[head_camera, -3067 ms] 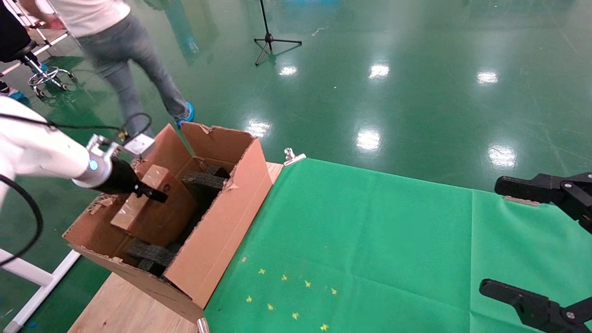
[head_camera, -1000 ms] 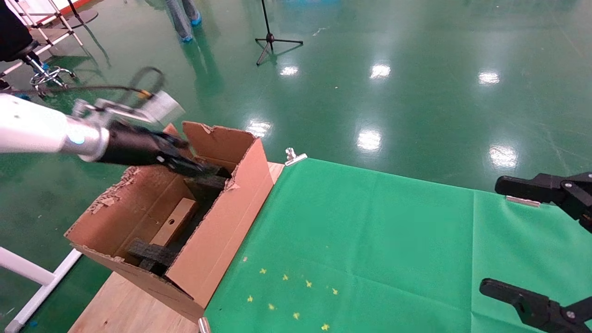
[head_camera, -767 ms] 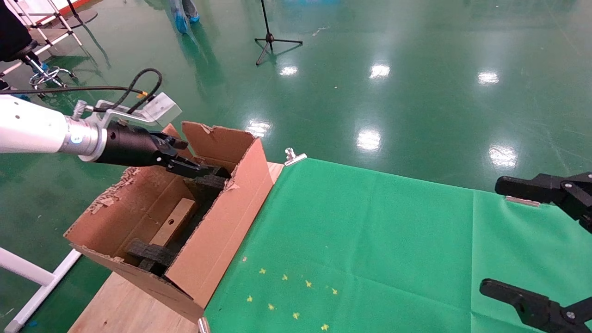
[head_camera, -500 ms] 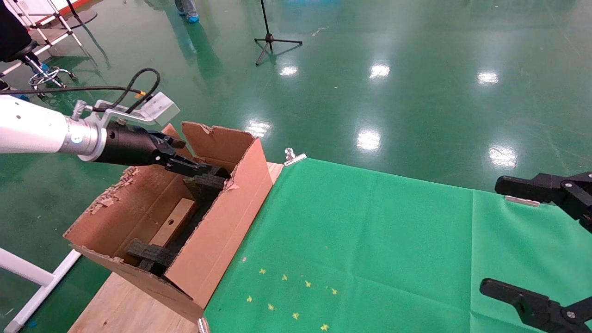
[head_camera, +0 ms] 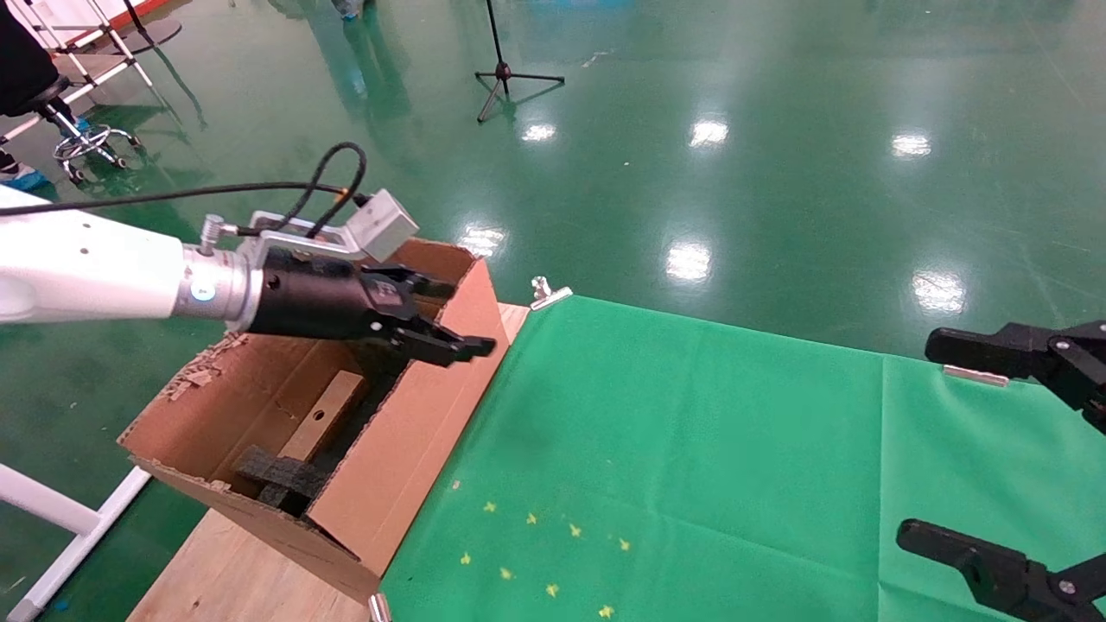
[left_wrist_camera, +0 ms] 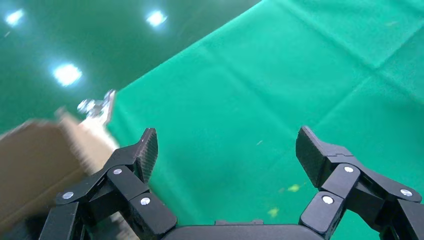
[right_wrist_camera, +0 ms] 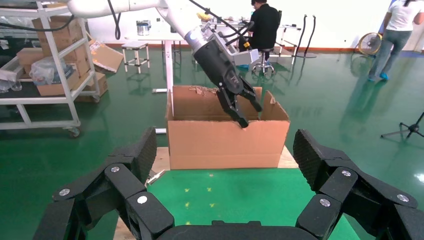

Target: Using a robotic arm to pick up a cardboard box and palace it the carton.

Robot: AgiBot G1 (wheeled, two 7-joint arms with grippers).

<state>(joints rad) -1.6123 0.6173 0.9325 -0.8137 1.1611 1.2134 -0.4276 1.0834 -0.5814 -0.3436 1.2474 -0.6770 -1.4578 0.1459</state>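
The cardboard box (head_camera: 324,417) stands on edge inside the carton (head_camera: 406,458), its small round hole facing up, between dark foam blocks (head_camera: 281,475). The white robotic arm (head_camera: 86,272) reaches over the carton from the left. Its left gripper (head_camera: 460,320) hangs open and empty above the carton's wall that faces the green cloth. In the left wrist view the left gripper (left_wrist_camera: 227,145) looks down on green cloth, with the carton (left_wrist_camera: 35,155) at one side. The right wrist view shows the carton (right_wrist_camera: 200,140) and the left gripper (right_wrist_camera: 245,107) above it. My right gripper (head_camera: 933,441) stays parked, open, at the right edge.
A green cloth (head_camera: 691,449) covers most of the wooden table (head_camera: 225,579), held by a metal clip (head_camera: 546,292). A tripod stand (head_camera: 505,73) and a stool (head_camera: 82,138) stand on the green floor beyond. Shelving (right_wrist_camera: 45,75) shows behind the carton.
The left gripper let go of the cardboard box, which now stands in the carton. It then rose and moved right, from above the carton's middle to over its cloth-side wall.
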